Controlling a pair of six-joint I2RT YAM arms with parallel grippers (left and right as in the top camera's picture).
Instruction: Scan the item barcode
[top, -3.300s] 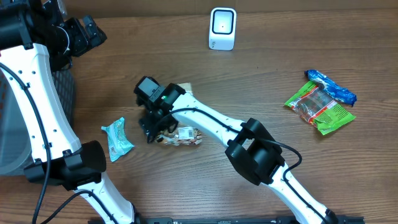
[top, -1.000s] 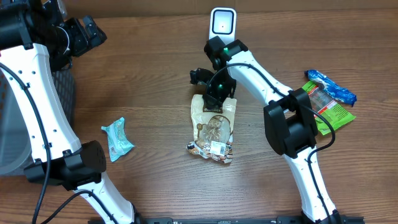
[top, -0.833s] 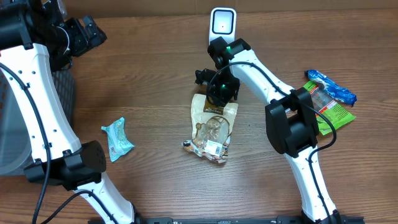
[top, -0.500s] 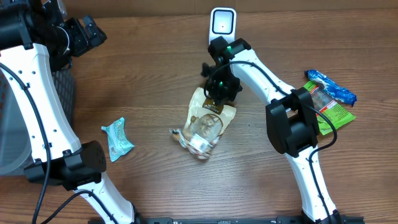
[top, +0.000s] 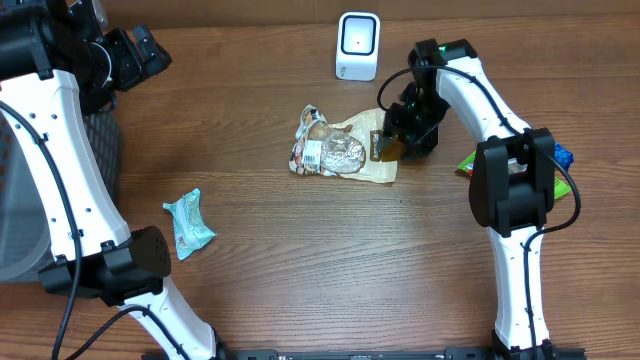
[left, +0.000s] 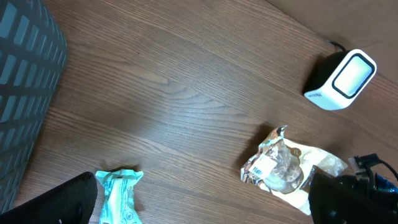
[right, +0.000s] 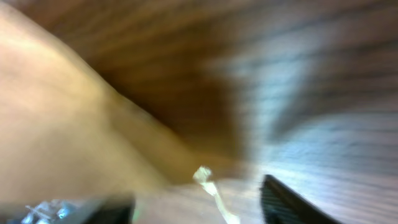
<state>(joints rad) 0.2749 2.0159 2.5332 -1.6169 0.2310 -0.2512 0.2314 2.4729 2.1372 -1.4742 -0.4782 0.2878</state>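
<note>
left arm (top: 55, 160): rises from base at 7 o'clock, runs up the left edge, folds over at 10 o'clock into black wrist at 11 o'clock. left claw (left: 204, 190): spread wide, dark fingers (left: 59, 202) sitting in both bottom corners of the wrist view.

right arm (top: 470, 85): climbs from base at 5 o'clock, bends at black elbow (top: 510, 190) at 3 o'clock, leans up-left to 1 o'clock with green light lit on top joint, then doubles back down. right claw (top: 400, 140): points down-left, just off centre toward 1 o'clock. Wrist view badly blurred; dark fingertips (right: 283, 199) apart along the bottom edge.
</note>
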